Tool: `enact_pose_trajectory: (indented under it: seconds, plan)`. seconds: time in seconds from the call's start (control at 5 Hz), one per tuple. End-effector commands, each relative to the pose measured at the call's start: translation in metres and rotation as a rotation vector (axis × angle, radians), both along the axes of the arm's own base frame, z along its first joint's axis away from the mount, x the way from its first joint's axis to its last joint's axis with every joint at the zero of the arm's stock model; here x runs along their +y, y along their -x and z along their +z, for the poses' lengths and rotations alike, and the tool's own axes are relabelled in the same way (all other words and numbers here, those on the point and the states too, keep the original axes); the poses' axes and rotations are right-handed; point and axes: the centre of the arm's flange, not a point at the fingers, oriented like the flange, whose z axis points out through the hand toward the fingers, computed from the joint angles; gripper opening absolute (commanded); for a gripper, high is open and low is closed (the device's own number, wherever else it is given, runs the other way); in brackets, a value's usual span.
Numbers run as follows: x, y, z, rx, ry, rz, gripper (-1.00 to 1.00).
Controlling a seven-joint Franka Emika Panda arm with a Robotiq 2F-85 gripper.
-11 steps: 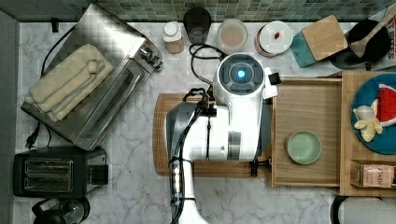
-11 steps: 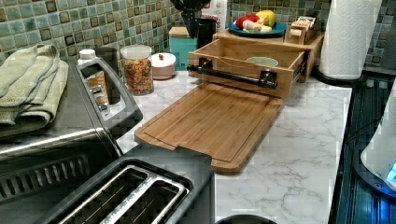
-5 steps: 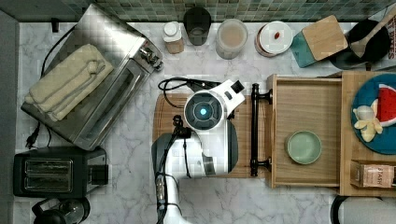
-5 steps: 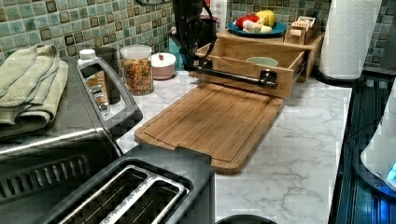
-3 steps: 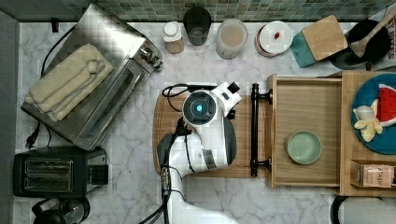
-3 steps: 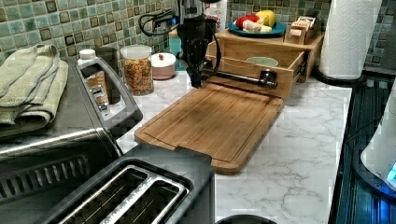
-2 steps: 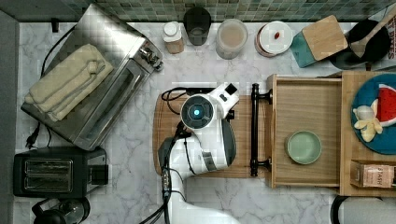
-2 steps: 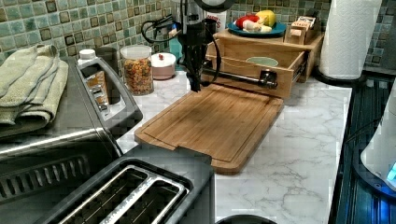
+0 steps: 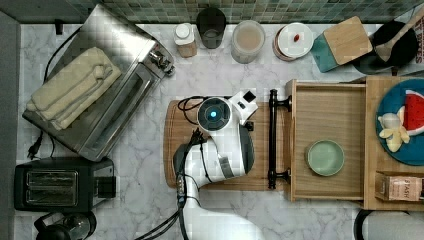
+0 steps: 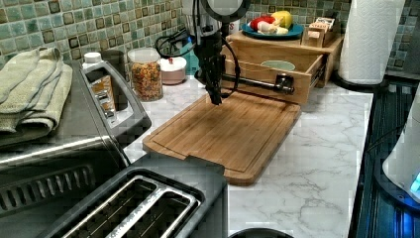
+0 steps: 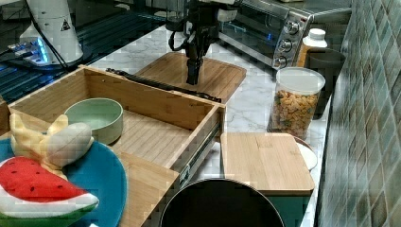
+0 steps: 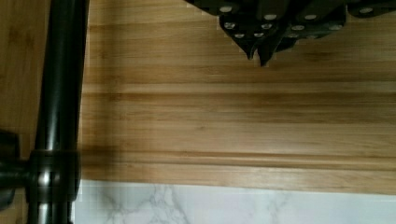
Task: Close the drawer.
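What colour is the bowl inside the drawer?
The bowl is pale green, clearest in the top view.

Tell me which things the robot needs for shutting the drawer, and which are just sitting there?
Needed: the drawer, its black bar handle, the gripper.

Just sitting there: cutting board, green bowl, toaster oven, toaster, cereal jar, paper towel roll.

White marble counter [image 9: 140, 190] bearing cutting board [image 10: 233, 134], toaster oven [image 9: 105, 85], toaster [image 9: 60, 185], jars [image 9: 247, 40].
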Motion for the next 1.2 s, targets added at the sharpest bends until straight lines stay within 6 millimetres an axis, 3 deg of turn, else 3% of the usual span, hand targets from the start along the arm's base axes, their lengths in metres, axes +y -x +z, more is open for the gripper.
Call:
enact_pose_trajectory:
  seconds: [0.2,0.6,1.2]
  plan:
    - [-0.063,-0.016,0.03,-0.049,0.01,0.039,-1.0]
    - [-0.118,-0.006,0.031,-0.049,-0.03,0.034,-1.0]
    - [-0.218,0.014,0.048,-0.05,-0.036,0.007,-1.0]
